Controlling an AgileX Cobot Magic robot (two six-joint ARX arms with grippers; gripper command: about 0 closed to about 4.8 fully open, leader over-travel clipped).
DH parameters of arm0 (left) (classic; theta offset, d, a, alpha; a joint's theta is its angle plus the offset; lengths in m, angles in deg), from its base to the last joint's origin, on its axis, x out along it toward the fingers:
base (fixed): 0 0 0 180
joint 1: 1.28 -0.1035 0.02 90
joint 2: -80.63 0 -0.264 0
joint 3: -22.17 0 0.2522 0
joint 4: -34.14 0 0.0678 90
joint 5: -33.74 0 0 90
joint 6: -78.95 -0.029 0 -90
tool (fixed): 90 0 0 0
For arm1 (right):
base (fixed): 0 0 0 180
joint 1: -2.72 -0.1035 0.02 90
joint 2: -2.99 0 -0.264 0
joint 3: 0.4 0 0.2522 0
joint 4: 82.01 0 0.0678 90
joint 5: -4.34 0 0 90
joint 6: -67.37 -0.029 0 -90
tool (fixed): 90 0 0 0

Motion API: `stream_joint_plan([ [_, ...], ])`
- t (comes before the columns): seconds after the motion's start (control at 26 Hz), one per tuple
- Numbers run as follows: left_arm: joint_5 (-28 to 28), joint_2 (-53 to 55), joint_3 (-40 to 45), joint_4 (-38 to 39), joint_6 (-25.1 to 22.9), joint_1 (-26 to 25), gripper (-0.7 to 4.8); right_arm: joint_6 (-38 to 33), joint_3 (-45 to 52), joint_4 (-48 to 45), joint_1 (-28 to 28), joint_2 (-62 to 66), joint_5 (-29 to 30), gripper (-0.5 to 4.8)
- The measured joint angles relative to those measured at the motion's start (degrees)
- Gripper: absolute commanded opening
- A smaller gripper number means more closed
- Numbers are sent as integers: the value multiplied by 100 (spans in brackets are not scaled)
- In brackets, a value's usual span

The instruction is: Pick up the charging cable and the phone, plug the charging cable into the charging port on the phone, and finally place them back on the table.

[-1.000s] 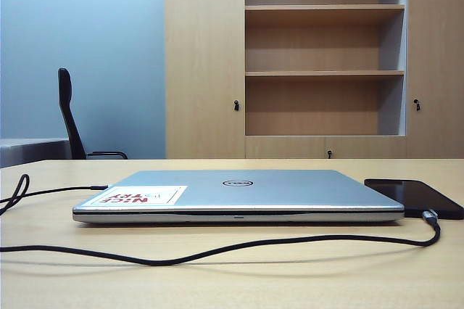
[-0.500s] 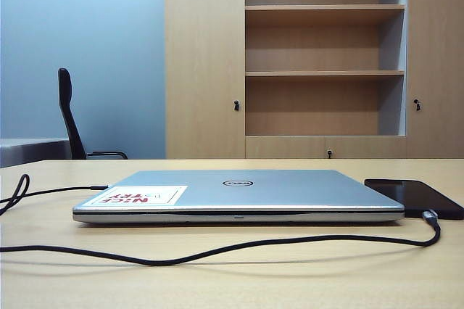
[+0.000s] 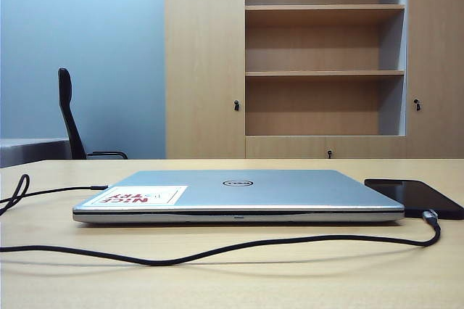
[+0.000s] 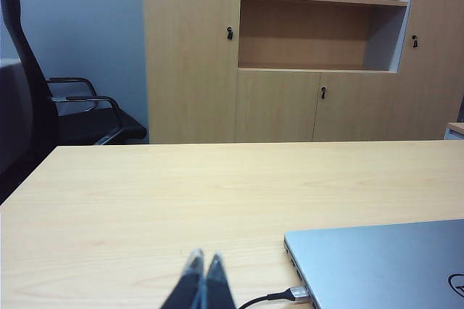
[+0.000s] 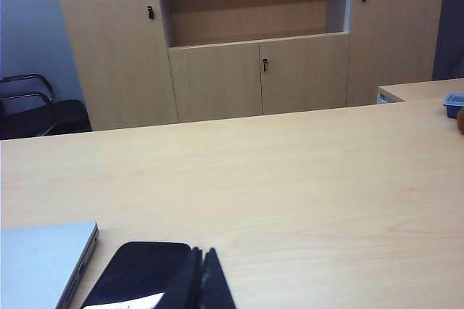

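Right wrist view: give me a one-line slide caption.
Shut right gripper hovering by the phone, which lies flat on the table beside the laptop.

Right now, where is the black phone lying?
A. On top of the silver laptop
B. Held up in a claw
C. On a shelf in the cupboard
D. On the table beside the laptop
D: the phone lies flat on the table just right of the closed Dell laptop; the left claw and the right claw are both shut and hold nothing.
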Motion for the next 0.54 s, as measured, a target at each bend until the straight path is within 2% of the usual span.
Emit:
stream_joint_plan([
  [0.54, 0, 0, 0, 0, 0, 0, -5, 0, 0, 168, -208, 0, 4, 0],
])
